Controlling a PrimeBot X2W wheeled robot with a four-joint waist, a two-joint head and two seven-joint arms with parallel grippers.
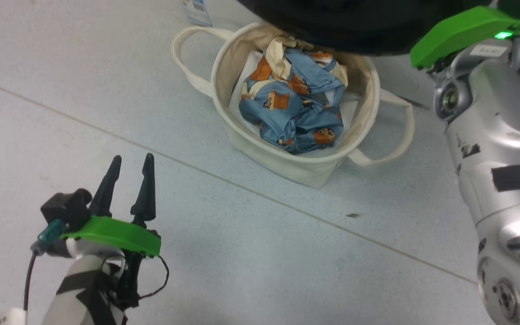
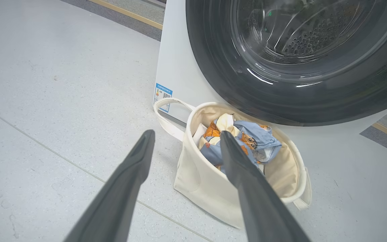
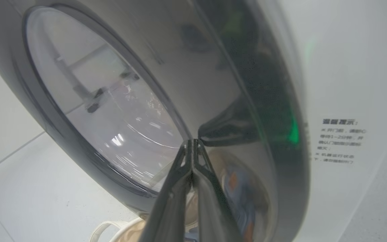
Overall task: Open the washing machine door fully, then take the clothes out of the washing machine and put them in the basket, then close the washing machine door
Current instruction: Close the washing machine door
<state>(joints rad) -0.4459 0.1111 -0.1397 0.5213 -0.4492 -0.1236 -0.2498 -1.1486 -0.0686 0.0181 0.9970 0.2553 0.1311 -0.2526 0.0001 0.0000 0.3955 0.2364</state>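
Door touches tips of closed right hand.

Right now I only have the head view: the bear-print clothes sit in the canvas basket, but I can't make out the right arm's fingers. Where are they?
Observer: The right wrist view has the right gripper shut, its tips against the glossy black rim of the washing machine door.
Operator: Is that door closed?
Observer: In the left wrist view it lies close against the white washing machine; latched or not, I cannot tell.
Operator: Anything left inside?
Observer: Through the glass, the part of the drum in sight is bare perforated steel.
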